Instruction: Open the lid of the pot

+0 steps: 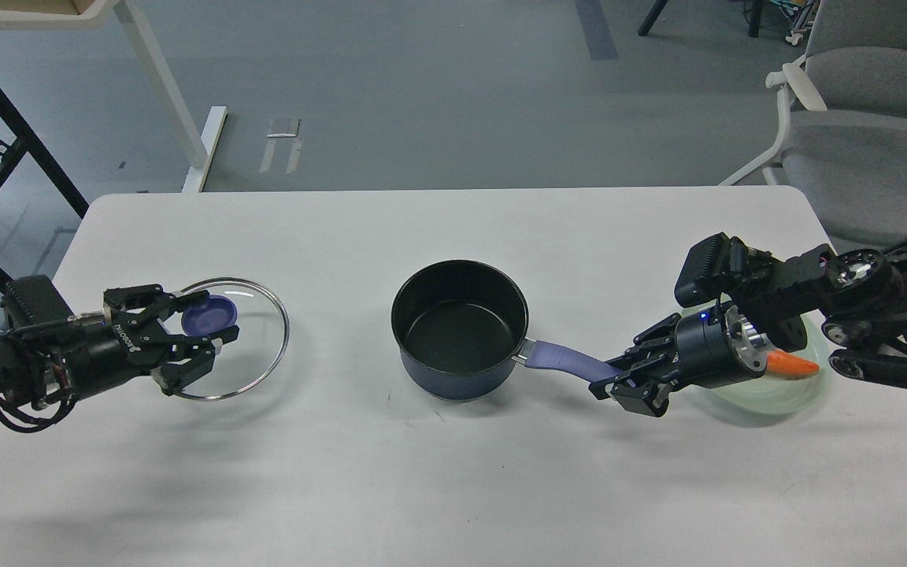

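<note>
The dark blue pot [460, 327] stands uncovered at the table's middle, and its inside looks empty. Its purple handle [560, 362] points right. My right gripper [609, 379] is shut on the end of that handle. The glass lid [253, 346] with a blue knob [209, 314] is at the left side of the table, low over the surface and clear of the pot. My left gripper [209, 323] is shut on the lid's knob.
A pale green plate [776, 398] with an orange carrot [794, 365] on it sits at the right, partly behind my right arm. A grey chair [863, 118] stands beyond the white table's [453, 472] far right corner. A black frame stands at the far left.
</note>
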You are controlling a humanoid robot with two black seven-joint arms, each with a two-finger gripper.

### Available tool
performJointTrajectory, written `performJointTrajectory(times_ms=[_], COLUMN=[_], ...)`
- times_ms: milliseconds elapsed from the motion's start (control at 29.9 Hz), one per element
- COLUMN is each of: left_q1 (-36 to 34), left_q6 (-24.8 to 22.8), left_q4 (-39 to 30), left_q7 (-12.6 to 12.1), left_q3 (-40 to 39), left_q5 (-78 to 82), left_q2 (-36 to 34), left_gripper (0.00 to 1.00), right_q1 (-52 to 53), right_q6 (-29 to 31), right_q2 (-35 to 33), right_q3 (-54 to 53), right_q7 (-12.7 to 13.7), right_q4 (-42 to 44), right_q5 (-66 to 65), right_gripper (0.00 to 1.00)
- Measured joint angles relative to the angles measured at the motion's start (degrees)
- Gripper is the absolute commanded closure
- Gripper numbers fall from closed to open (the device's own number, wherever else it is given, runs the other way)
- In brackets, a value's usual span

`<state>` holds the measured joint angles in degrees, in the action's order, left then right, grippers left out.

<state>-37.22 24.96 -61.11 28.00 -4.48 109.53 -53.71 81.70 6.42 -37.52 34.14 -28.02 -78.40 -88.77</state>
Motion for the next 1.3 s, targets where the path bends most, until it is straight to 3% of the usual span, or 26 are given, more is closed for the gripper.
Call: performJointTrajectory(times_ms=[401,569,736,970,1071,1171,1305], left_q1=[3.25,3.57,3.59,2.59,0.11,-3.66,-6.43], left_q6=[0.48,1.05,1.09,0.07,-5.08,-15.64,-29.81], left_q4=[7.69,7.88,7.90,4.44,-1.05,-6.98,-9.80], left_q7=[-0.02,-0.02,0.00,0.00,-0.02,-0.02,-0.02], left_q3=[0.09,0.07,0.09,-0.37,-0.62,-1.31,-3.30], left_q5=[-0.04,-0.04,-0.10,-5.87,-15.10,-28.40,-51.65], left_q2=[4.03,4.13,4.14,2.72,-0.53,-3.94,-5.78], left_gripper=[0.49,0.21,0.05,0.01,0.01,0.01,0.01], right_q1=[-0.04,-0.05,-0.04,0.03,0.03,0.04,0.03], right_q6=[0.00,0.00,0.00,0.00,0.00,0.00,0.00], right_q2=[-0.03,-0.02,0.14,0.02,-0.08,-0.09,-0.10], right_q3=[0.03,0.03,0.01,-0.01,0.03,0.05,0.04], right_q7=[0.03,0.03,0.03,0.01,0.01,0.01,0.01], right_q4=[0.00,0.00,0.01,0.00,0.00,0.00,0.00], right_q5=[0.00,0.00,0.00,0.00,0.00,0.00,0.10], right_gripper=[0.66,0.66,0.66,0.66,0.65,0.60,0.22])
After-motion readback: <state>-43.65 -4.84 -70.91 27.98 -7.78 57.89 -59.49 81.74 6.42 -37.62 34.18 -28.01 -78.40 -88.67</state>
